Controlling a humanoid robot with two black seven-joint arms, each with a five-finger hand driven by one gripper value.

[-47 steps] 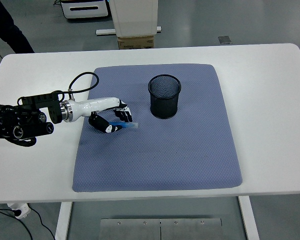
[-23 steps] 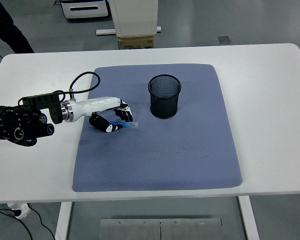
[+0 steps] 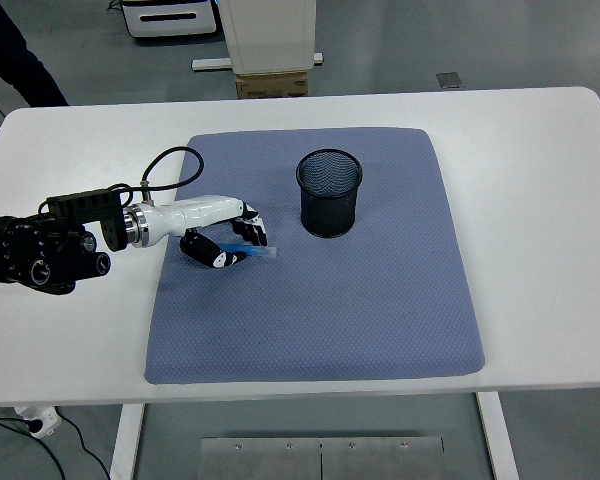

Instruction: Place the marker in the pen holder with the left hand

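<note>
Blue-grey textured fabric, a big square mat [image 3: 320,300], covers the middle of the white table [image 3: 540,200] on my feed, and everything I care about sits on it. My left hand [image 3: 220,238], white-shelled over the back with black fingers, comes in from the left on a black forearm with a looping black cable [image 3: 165,160] above the wrist. It is low over the left part of the mat, fingers curled down and closed around the slim blue marker [image 3: 252,251]. I see the marker lying roughly level at the fingertips, its pale blue end sticking out to the right past the fingers [image 3: 250,232] and pointing towards the right side of the mat. From this high view I cannot tell whether the marker is lifted clear of the fabric or touching it. Up and to the right of the hand stands the black wire-mesh cylindrical pen holder [image 3: 330,192], upright on the upper middle of the mat, its mouth open; the marker's free end is near it but apart from it. Past the table's far edge I see a cardboard box [image 3: 272,84] on the floor and, at the top left corner, a person's dark sleeve [image 3: 20,50].
</note>
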